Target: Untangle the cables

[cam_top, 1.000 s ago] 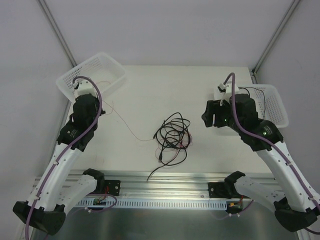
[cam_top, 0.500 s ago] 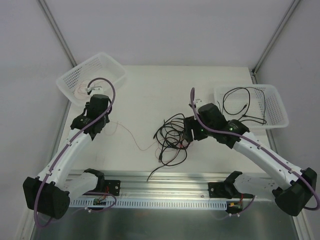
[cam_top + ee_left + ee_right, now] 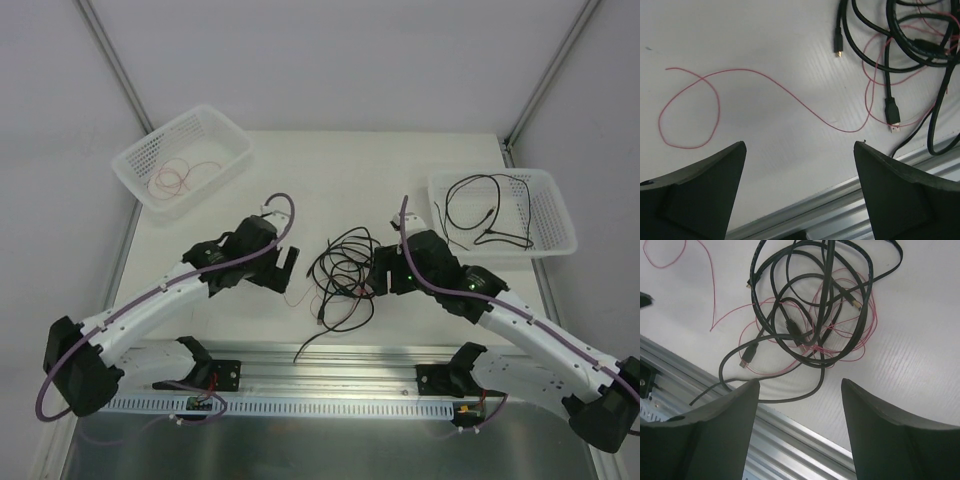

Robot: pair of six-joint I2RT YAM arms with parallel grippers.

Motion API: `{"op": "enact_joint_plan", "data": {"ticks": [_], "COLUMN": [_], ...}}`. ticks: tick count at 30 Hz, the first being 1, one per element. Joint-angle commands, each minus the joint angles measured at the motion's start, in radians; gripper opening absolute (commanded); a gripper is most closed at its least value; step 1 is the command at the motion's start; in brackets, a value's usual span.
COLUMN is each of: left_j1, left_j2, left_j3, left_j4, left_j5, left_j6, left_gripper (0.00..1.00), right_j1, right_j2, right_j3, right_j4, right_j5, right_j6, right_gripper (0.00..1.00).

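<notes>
Hovering with jaws spread wide and nothing held, left gripper [image 3: 800,147] has come from the white perforated plastic basket [image 3: 226,134] at the far-left corner of the white table [image 3: 330,170] to the tangle of thin black and red cables [image 3: 345,275] by the near edge; right gripper [image 3: 800,382] likewise spread, empty. Next strand pending.

Left wrist view: cable tangle [image 3: 900,35] is cut off by the top and right edges, and only its lower-left part shows. Right wrist view: the tangle's top runs off the upper edge. The red wire [image 3: 713,290] left of the tangle is also clipped at the top. Top view: red strands inside the tangle are too thin to trace, and over/under at the crossings is unclear. The right gripper [image 3: 380,272], at the tangle's right side, has its fingertips hidden from above by its own body.
</notes>
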Motion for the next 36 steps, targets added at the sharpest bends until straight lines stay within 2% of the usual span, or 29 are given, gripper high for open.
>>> {"op": "enact_joint_plan", "data": {"ticks": [1, 7, 14, 15, 18, 21, 22, 23, 31, 33, 34, 36], "left_j1": [-0.104, -0.196, -0.228, -0.231, -0.24, -0.247, -0.247, -0.247, -0.247, -0.245, -0.234, -0.208], "left_j2": [0.087, 0.246, 0.433, 0.447, 0.484, 0.48, 0.472, 0.446, 0.23, 0.161, 0.115, 0.067], "left_j3": [0.032, 0.066, 0.116, 0.119, 0.118, 0.107, 0.103, 0.098, 0.06, 0.061, 0.064, 0.072], "left_j4": [0.033, 0.127, 0.168, 0.176, 0.185, 0.185, 0.184, 0.184, 0.161, 0.135, 0.121, 0.081], "left_j5": [0.01, 0.015, 0.015, 0.016, 0.018, 0.012, 0.01, 0.01, -0.025, -0.062, -0.069, -0.065], "left_j6": [-0.023, 0.002, -0.004, -0.015, -0.035, -0.049, -0.052, -0.061, -0.104, -0.121, -0.128, -0.148], "left_gripper": [0.89, 0.81, 0.63, 0.52, 0.32, 0.15, 0.03, 0.0, 0.0, 0.0, 0.0, 0.0], "right_j1": [0.005, 0.006, 0.005, 0.006, 0.006, 0.009, 0.008, 0.009, 0.013, 0.011, 0.011, 0.009], "right_j2": [-0.084, -0.158, -0.173, -0.167, -0.14, -0.103, -0.087, -0.066, 0.205, 0.255, 0.296, 0.324], "right_j3": [-0.032, -0.096, -0.139, -0.141, -0.159, -0.175, -0.175, -0.159, -0.104, -0.098, -0.095, -0.093], "right_j4": [0.048, 0.054, 0.092, 0.097, 0.152, 0.222, 0.236, 0.253, 0.335, 0.347, 0.347, 0.348], "right_j5": [0.07, 0.073, 0.067, 0.067, 0.055, 0.053, 0.055, 0.058, 0.157, 0.177, 0.197, 0.21], "right_j6": [0.045, 0.076, 0.152, 0.166, 0.208, 0.249, 0.251, 0.251, 0.3, 0.326, 0.343, 0.351], "right_gripper": [0.71, 0.71, 0.71, 0.71, 0.71, 0.71, 0.71, 0.71, 0.71, 0.62, 0.47, 0.35]}}
